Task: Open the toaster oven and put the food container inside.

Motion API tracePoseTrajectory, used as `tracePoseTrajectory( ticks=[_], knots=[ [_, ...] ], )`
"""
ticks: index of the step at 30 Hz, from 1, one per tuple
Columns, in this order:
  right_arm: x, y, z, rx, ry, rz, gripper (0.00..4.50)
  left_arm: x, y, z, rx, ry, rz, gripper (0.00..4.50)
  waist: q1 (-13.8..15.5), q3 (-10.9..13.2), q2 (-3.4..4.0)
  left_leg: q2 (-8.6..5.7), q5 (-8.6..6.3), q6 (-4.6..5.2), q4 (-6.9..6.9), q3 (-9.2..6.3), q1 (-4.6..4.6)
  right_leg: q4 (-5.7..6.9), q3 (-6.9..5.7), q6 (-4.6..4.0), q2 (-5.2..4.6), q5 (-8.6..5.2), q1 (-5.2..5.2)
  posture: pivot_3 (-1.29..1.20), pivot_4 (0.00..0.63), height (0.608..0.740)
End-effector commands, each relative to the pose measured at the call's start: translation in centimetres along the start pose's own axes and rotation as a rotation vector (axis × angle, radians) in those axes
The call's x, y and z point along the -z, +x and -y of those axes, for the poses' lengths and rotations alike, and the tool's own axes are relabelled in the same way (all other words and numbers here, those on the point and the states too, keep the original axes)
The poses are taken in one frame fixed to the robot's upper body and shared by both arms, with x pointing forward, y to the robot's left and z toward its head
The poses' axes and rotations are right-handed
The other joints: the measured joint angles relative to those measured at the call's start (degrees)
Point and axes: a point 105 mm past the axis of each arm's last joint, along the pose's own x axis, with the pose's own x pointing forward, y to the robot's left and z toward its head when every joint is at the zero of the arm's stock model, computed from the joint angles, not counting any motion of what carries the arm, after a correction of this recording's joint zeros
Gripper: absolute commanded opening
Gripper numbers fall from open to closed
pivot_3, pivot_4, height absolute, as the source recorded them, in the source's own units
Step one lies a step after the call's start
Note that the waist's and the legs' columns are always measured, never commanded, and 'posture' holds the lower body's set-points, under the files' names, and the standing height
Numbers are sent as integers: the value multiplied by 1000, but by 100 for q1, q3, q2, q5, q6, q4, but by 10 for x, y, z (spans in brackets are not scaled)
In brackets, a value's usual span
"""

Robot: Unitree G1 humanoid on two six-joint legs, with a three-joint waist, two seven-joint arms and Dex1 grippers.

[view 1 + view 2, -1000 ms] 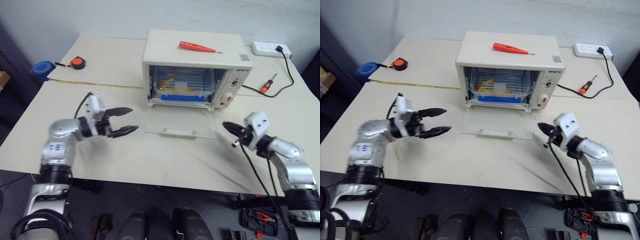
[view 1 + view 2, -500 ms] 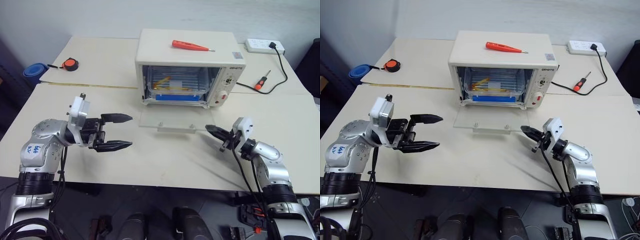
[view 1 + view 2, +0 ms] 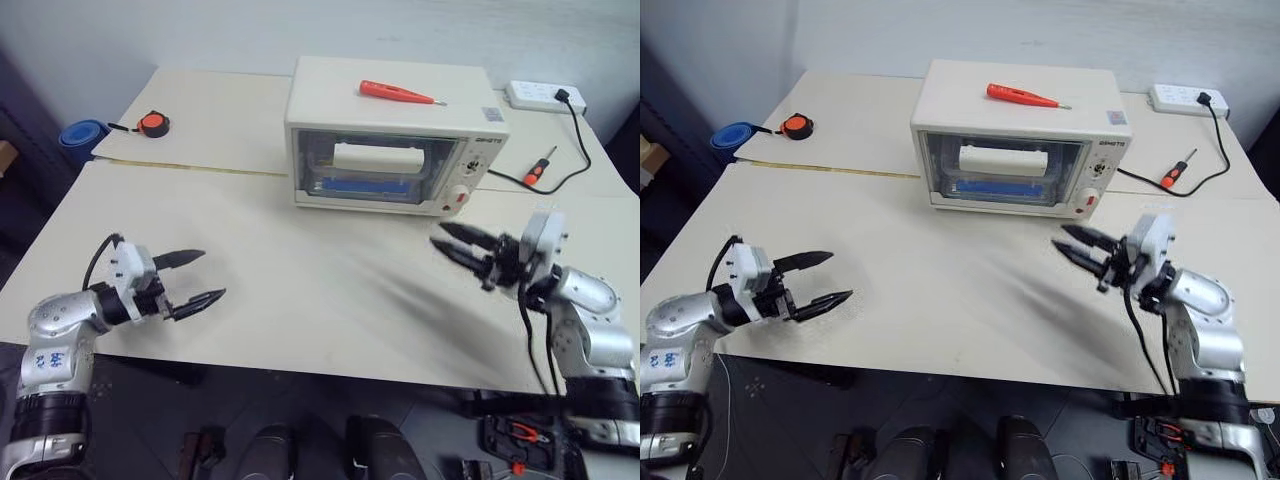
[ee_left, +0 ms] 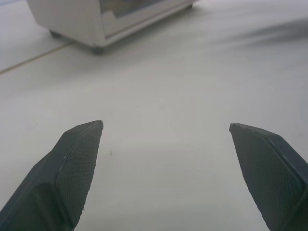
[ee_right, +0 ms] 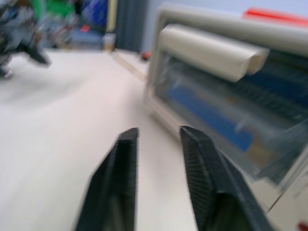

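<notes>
The cream-white toaster oven (image 3: pixel 395 105) stands at the back middle of the table, its glass door shut and its white bar handle (image 3: pixel 378 157) up. Through the glass I see the food container (image 3: pixel 375 187) inside, its blue strip showing. My right gripper (image 3: pixel 436 235) hovers in front of the oven's right end, pointing toward it, fingers open with nothing between them. In the right wrist view the handle (image 5: pixel 211 50) and the blue strip (image 5: pixel 207 115) lie just past the fingers (image 5: pixel 120 178). My left gripper (image 3: pixel 212 274) is open and empty near the table's front left edge.
A red screwdriver (image 3: pixel 400 93) lies on the oven's top. At the back left are a tape measure (image 3: pixel 153 123) and a round blue tub (image 3: pixel 82 135). A power strip (image 3: pixel 540 97), its black cable and a small screwdriver (image 3: pixel 537 167) lie at the back right.
The oven door, flat on the table before, is now shut. My right gripper has risen and its fingers have parted. My left gripper has dropped back toward the front left edge.
</notes>
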Motion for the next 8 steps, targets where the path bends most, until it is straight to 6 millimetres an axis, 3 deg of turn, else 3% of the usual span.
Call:
tracePoseTrajectory(
  ticks=[1, 6, 8],
  knots=[
    [9, -21, -24, -170, -133, -111, 2549, -5, -13, 5, -6, 82, -12, 4500, 2, 0, 0, -1, -2, 3, 2, 1, 1, -3, 1, 0, -1, 0, 1, 0, 150, 740],
    [17, -35, -32, -152, -87, -118, 4235, 2, -22, 15, 1, 78, -47, 4500, -20, 1, 1, 0, -3, 5, 1, 4, 12, -4, 5, 0, -2, 0, 8, 0, 150, 740],
    [16, -33, -34, -126, -66, -92, 4467, 0, -22, 17, -5, 71, -36, 4500, -18, 0, 1, 3, -2, 2, 0, 3, 16, -1, 4, -1, -2, -1, 8, 0, 150, 740]
  ],
)
